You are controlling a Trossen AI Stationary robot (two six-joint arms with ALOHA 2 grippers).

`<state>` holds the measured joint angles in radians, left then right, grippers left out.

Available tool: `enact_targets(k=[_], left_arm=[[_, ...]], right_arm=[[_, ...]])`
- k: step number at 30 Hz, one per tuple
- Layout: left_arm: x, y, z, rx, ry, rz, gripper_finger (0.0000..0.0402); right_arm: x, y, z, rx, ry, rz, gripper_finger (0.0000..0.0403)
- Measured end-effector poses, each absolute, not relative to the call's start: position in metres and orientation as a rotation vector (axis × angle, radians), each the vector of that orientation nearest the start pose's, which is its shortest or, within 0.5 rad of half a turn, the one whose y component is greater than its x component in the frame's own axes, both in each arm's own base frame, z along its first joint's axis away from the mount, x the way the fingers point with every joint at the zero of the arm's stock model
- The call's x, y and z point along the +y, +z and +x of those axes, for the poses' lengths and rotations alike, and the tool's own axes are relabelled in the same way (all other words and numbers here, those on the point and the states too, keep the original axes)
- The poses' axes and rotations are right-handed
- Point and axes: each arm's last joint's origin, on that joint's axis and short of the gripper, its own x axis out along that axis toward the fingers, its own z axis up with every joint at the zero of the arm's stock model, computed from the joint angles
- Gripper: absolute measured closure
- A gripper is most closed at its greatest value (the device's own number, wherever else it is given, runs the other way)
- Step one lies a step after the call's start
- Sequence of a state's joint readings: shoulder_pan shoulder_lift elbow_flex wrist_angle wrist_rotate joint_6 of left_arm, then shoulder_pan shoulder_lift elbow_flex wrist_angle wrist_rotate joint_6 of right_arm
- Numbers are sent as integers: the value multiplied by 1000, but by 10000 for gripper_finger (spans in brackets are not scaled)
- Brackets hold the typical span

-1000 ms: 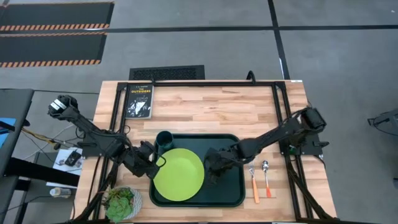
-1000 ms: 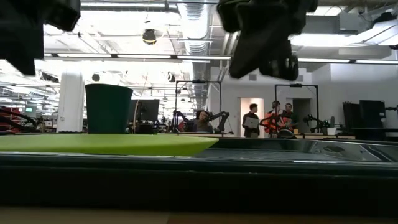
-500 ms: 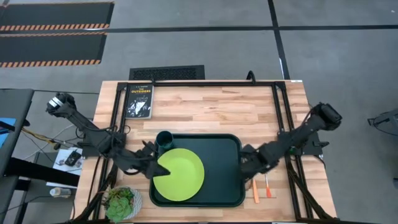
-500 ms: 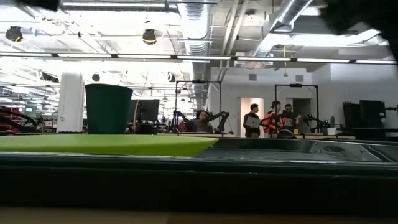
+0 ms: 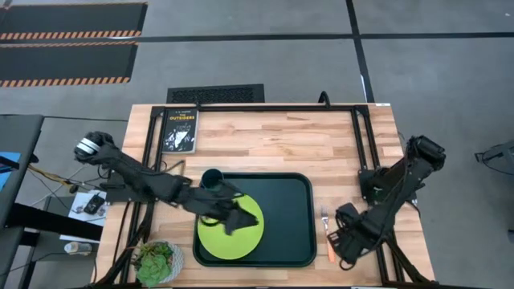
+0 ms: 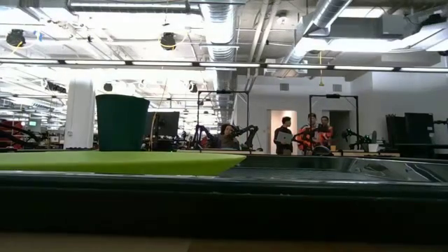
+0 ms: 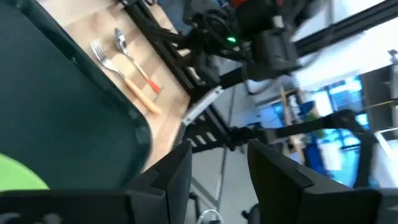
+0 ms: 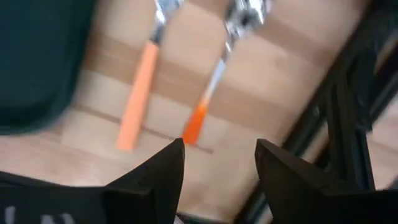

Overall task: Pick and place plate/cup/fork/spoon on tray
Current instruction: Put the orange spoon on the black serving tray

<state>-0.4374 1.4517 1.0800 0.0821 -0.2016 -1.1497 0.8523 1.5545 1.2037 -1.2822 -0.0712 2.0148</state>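
The lime-green plate [image 5: 218, 238] lies flat in the dark green tray [image 5: 289, 217], toward its left. The dark teal cup [image 5: 211, 178] stands in the tray's far left corner. Fork [image 8: 138, 93] and spoon [image 8: 208, 99] lie side by side on the wood right of the tray, handles toward the near edge. My left gripper [image 5: 245, 220] hovers open over the plate, fingers [image 7: 171, 174] toward the right. My right gripper [image 5: 344, 245] hangs open above the two handles' ends, and in the high view it hides the spoon. The low view shows no gripper.
A black book [image 5: 178, 128] lies at the far left of the table. A small bowl of green leaves [image 5: 158, 261] stands at the near left corner. Black frame rails [image 5: 363, 152] run along the table's sides. People stand far off in the room [image 6: 308, 133].
My right gripper has left the tray's middle and gone toward the right and near edges, ending over the fork and spoon handles. My left gripper has moved from the plate's left edge toward the right, over the plate. The plate lies about where it was.
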Motion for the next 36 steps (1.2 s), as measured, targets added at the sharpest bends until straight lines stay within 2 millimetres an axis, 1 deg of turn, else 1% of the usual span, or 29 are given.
enact_targets(k=[4,6,9,13,16,21,24,28,31,36], left_arm=[[-134,300,336,397,-58,-989,260],[-134,295,350,413,-57,-981,260],[-134,288,367,424,-46,-994,260],[-131,283,379,424,-24,-998,260],[-126,281,381,425,-3,-1008,260],[-112,277,384,438,77,-1000,260],[-107,277,385,426,97,-1001,260],[-102,274,385,447,123,-984,260],[-101,273,385,454,132,-979,260],[-100,273,385,442,157,-966,260]], right_arm=[[206,241,160,1461,-995,900,193],[209,234,156,1452,-996,924,196],[212,212,151,1420,-1001,974,197],[203,180,144,1417,-1033,987,196],[197,166,148,1399,-1015,1026,196],[188,147,153,1382,-952,1069,201],[183,141,153,1373,-964,1075,204],[180,139,152,1373,-981,1065,212],[179,138,151,1387,-987,1065,234],[178,136,150,1407,-989,1067,303]])
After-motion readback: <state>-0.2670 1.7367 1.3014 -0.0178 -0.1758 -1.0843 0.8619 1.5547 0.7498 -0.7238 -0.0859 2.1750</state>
